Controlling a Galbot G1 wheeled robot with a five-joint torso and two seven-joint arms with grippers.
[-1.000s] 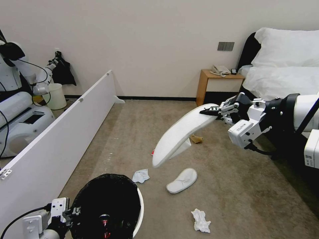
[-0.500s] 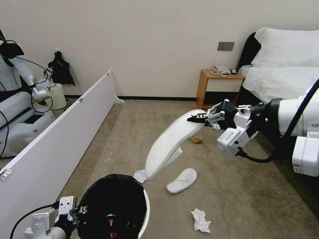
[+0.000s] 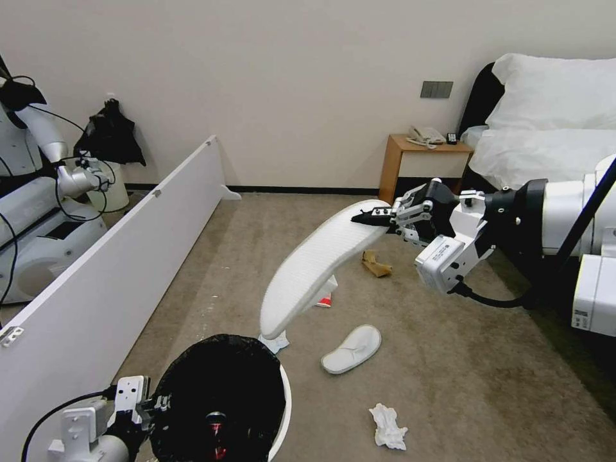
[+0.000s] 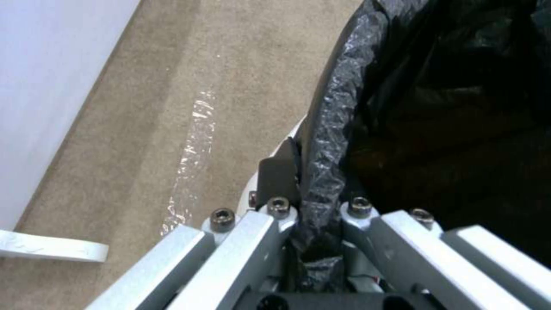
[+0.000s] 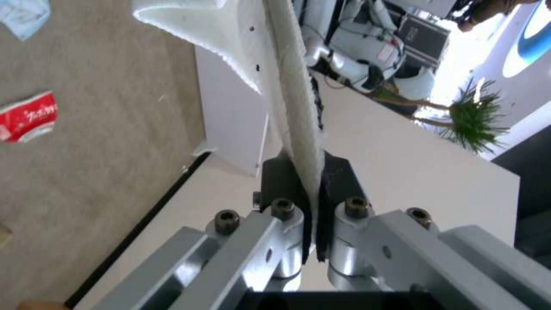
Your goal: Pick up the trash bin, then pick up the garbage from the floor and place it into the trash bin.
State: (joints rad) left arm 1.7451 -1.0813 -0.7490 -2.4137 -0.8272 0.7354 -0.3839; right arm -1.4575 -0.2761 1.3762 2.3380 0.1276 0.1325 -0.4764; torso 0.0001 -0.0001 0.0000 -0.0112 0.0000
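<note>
The trash bin, white with a black bag over its rim, sits at the bottom left of the head view. My left gripper is shut on its rim. A red can lies inside. My right gripper is shut on the heel of a white slipper held in the air, toe hanging just above the bin's far edge; the right wrist view shows the slipper pinched edge-on. On the carpet lie a second slipper, a tissue, a red packet, a brown paper bag.
A long white board runs along the left. A wooden nightstand and a bed stand at the right. Another robot and a pale bucket are behind the board. A pale blue-white tissue lies by the bin.
My right gripper has carried the slipper leftward and toward the bin, so its toe now hangs by the bin's rim. The bin has shifted slightly right. The red packet has come into sight.
</note>
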